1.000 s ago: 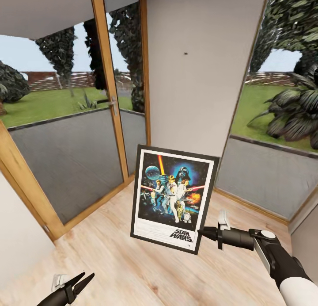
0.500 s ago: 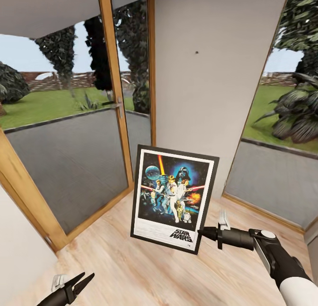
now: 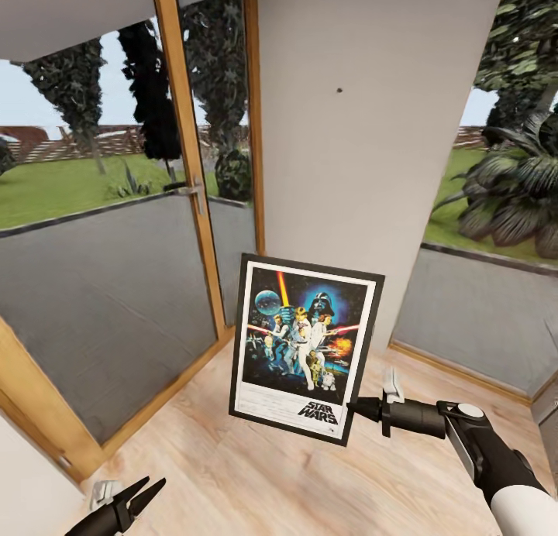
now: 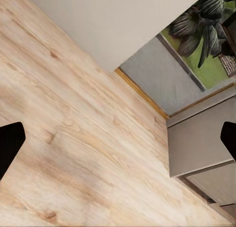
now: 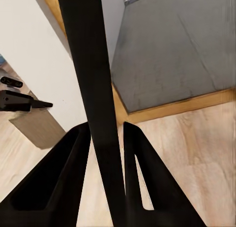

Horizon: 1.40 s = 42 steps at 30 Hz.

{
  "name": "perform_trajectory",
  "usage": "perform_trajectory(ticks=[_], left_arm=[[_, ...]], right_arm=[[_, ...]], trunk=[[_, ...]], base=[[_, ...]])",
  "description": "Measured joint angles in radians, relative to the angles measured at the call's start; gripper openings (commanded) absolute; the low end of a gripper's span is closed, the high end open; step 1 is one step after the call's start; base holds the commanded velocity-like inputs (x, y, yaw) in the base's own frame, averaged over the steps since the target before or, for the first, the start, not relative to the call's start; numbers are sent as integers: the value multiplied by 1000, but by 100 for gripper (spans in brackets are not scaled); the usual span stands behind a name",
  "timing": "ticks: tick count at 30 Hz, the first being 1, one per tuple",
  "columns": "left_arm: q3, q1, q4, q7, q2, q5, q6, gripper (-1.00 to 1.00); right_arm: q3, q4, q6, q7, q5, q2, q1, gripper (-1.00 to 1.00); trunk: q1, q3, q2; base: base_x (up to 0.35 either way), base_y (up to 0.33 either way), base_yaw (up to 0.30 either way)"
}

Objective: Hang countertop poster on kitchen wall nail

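A pale wooden floor runs up to a plain white wall panel in the middle of the head view, with a timber-framed glass door at the left of the frame and a garden window at the right. High on the white panel sits a small dark nail, just above centre.

The poster hangs in the air at lower centre, below the nail and well apart from it, upright with a slight lean. The right gripper grasps its lower right corner; in the right wrist view the black frame edge runs between the two dark fingers, which clench on it. The left gripper hovers at the lower left edge with its jaws spread and nothing between them.

The poster looks stiff, flat and light, more board than paper, since it holds its shape from one corner. A corner pinch like this lets it swing, I'd guess, so a hold nearer the middle of the side edge would steady it. The thin frame may slip if knocked against the wall.

It has a thin black frame, a white border, colourful figures on dark blue and a black "STAR WARS" title at the bottom.
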Motion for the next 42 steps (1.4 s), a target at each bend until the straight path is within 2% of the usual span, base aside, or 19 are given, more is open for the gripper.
perform_trajectory(ticks=[15,31,42], left_arm=[[0,0,0,0,0,0,0,100],[0,1,0,0,1,0,0,100],[0,0,0,0,0,0,0,100]], right_arm=[[0,0,1,0,0,0,0,-100],[-5,0,1,0,-1,0,0,-100],[-10,0,4,0,-1,0,0,-100]], trunk=[[0,0,0],[0,0,0],[0,5,0]], base=[[268,251,-265],[267,257,-37],[242,236,-263]])
